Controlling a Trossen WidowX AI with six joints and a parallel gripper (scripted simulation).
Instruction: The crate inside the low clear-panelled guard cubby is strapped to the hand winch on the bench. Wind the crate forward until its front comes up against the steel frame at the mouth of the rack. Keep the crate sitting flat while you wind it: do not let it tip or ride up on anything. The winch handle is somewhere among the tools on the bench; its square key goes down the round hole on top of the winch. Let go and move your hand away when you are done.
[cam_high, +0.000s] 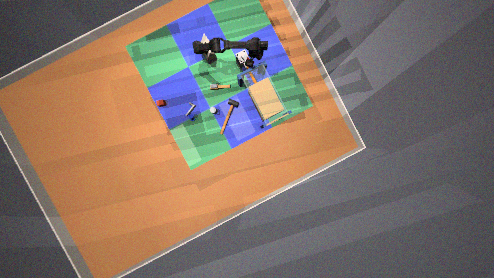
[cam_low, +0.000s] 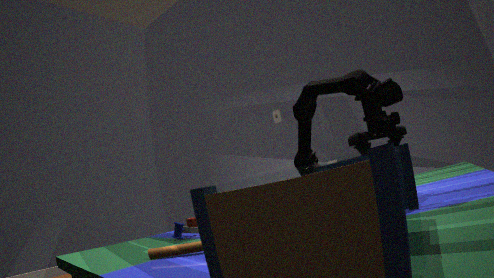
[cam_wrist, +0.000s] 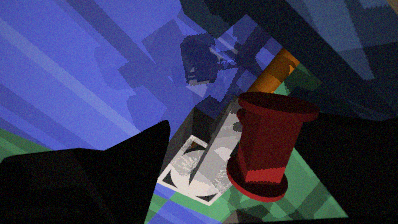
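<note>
My gripper (cam_high: 243, 61) (cam_low: 378, 140) (cam_wrist: 219, 118) is open, directly over the winch at the back of the mat. In the wrist view the red spool-shaped handle knob (cam_wrist: 265, 145) stands upright between my spread fingers, apart from both. Below it is the grey-white winch body (cam_wrist: 207, 162). The orange strap (cam_wrist: 274, 70) (cam_high: 253, 78) runs from the winch toward the cubby. The tan crate (cam_high: 265, 98) (cam_low: 300, 225) lies flat inside the blue-framed guard cubby (cam_high: 274, 120) (cam_low: 395, 200). The steel frame at the mouth is hard to make out.
A hammer (cam_high: 227, 116) (cam_low: 175, 249) lies on the checked mat left of the cubby. A small tool (cam_high: 220, 86), a wrench (cam_high: 190, 109), a white ball (cam_high: 213, 110) and a red block (cam_high: 160, 103) lie further left. The arm's base (cam_high: 206, 47) stands at the back.
</note>
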